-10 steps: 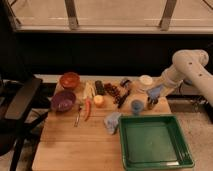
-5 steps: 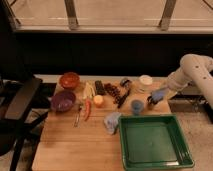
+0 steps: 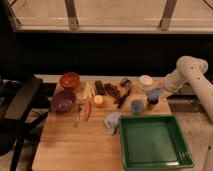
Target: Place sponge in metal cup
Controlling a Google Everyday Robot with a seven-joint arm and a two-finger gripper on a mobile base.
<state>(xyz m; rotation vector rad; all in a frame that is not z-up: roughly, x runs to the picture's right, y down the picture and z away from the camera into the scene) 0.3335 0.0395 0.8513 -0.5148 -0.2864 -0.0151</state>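
Note:
My gripper (image 3: 159, 93) hangs from the white arm (image 3: 186, 70) at the table's right side. It is part open and empty, just above the tabletop. The metal cup (image 3: 136, 106), small and bluish grey, stands upright just left of the gripper, a short gap away, behind the green tray. The gripper is to the right of the cup, not over it.
A green tray (image 3: 181, 157) fills the front right of the wooden table (image 3: 70, 145). A crumpled blue-grey cloth (image 3: 112, 121) lies at its left. Further back are an orange bowl (image 3: 69, 80), a purple bowl (image 3: 63, 100), a red chili (image 3: 88, 109), an orange fruit (image 3: 98, 100), a white cup (image 3: 145, 80). A black chair (image 3: 20, 105) stands at the left.
The gripper has come down a little and shifted slightly left toward the cup, with nothing in it. The things on the table have not moved.

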